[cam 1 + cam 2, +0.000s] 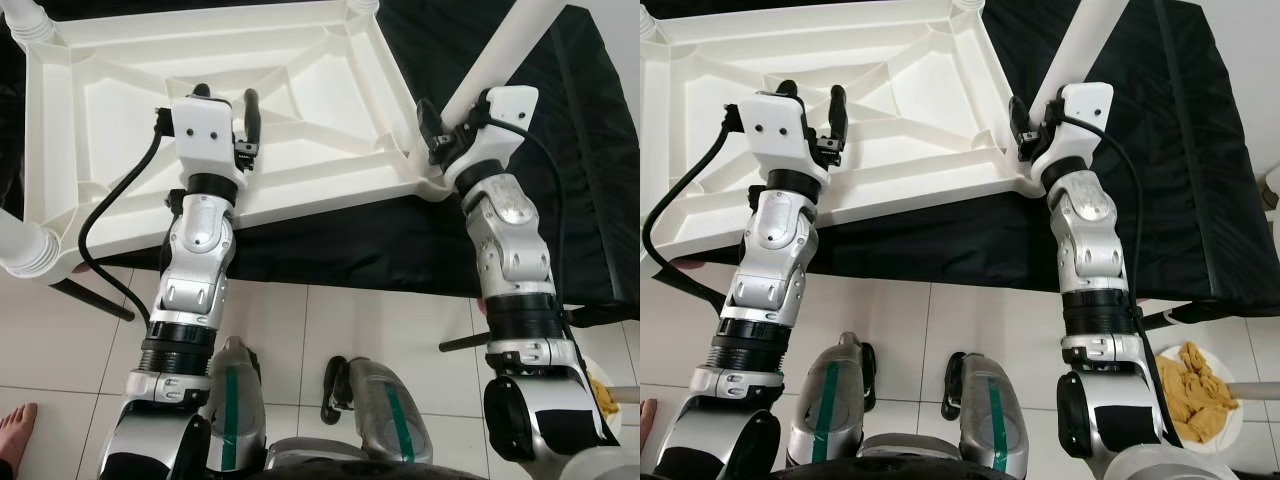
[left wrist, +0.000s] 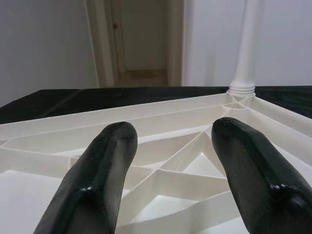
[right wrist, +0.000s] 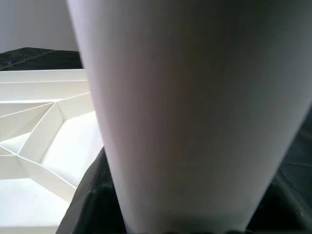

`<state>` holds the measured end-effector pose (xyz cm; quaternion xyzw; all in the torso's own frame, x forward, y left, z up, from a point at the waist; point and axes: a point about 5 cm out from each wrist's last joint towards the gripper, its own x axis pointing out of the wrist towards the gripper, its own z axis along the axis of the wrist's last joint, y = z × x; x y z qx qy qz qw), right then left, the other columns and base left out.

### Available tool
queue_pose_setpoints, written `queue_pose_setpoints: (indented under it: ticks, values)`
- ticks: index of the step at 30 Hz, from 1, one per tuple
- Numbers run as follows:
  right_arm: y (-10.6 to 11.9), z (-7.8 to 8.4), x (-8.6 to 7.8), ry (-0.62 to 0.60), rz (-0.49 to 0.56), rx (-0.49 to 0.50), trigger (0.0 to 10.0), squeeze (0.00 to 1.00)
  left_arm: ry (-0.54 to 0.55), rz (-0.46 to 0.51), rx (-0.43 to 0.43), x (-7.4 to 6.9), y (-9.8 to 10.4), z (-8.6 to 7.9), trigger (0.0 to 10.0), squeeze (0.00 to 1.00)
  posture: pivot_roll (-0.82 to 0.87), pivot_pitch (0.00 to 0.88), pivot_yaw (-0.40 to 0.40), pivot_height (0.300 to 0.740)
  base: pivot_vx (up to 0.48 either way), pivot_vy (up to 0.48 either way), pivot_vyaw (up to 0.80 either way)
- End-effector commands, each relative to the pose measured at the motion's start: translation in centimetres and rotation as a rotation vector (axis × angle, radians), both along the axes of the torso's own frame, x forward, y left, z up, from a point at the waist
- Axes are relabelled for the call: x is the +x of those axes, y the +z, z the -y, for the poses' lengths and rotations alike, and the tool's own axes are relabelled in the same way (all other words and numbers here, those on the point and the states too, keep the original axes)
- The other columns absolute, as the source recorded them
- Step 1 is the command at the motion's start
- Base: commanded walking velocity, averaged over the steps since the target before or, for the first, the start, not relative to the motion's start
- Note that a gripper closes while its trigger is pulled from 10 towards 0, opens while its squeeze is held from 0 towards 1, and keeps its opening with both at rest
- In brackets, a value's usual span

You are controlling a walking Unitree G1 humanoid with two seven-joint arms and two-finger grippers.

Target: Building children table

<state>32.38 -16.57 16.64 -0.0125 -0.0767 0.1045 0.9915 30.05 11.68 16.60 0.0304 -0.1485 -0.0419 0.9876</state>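
Note:
The white plastic children's table (image 1: 300,90) lies upside down on a black cloth, its ribbed underside facing up. My left gripper (image 1: 226,95) hovers open over the ribs near the table's front edge, holding nothing; its fingers (image 2: 97,175) stand apart above the ribs. My right gripper (image 1: 440,125) is shut on a white table leg (image 1: 510,50) at the near right corner socket. That leg rises tilted to the right and looms close in the right wrist view (image 3: 195,112). Other legs stand in the near left corner (image 1: 25,250) and the far corner (image 2: 246,48).
The black cloth (image 1: 560,200) covers a low stand over white floor tiles. A person's bare foot (image 1: 15,430) shows at the bottom left. A white plate with yellow pieces (image 1: 1200,390) lies on the floor by my right side. A doorway (image 2: 141,39) opens beyond the table.

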Motion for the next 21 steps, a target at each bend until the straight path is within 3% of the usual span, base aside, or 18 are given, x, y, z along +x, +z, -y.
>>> queue_pose_setpoints:
  ticks: [1, 10, 21]
  values:
    - [0.0, 0.2, -0.4, 0.002, 0.005, 0.001, 10.0, 0.00, -0.061, 0.011, 0.022, 0.0, 0.4, 0.5, 10.0, 0.00, 0.12, 0.059, -0.071, 0.740, 0.000, 0.000, 0.00]
    - [-0.1, 1.0, -0.7, -0.055, 0.000, 0.020, 10.0, 0.00, -0.074, 0.008, 0.032, 0.1, 0.4, 0.5, 10.0, 0.00, 0.12, 0.062, -0.067, 0.740, 0.000, 0.000, 0.00]
    - [0.4, 1.3, -0.4, -0.074, 0.013, 0.001, 10.0, 0.00, -0.119, -0.028, 0.098, -0.4, -0.9, 2.0, 10.0, 0.00, 0.11, 0.064, -0.067, 0.740, 0.000, 0.000, 0.00]
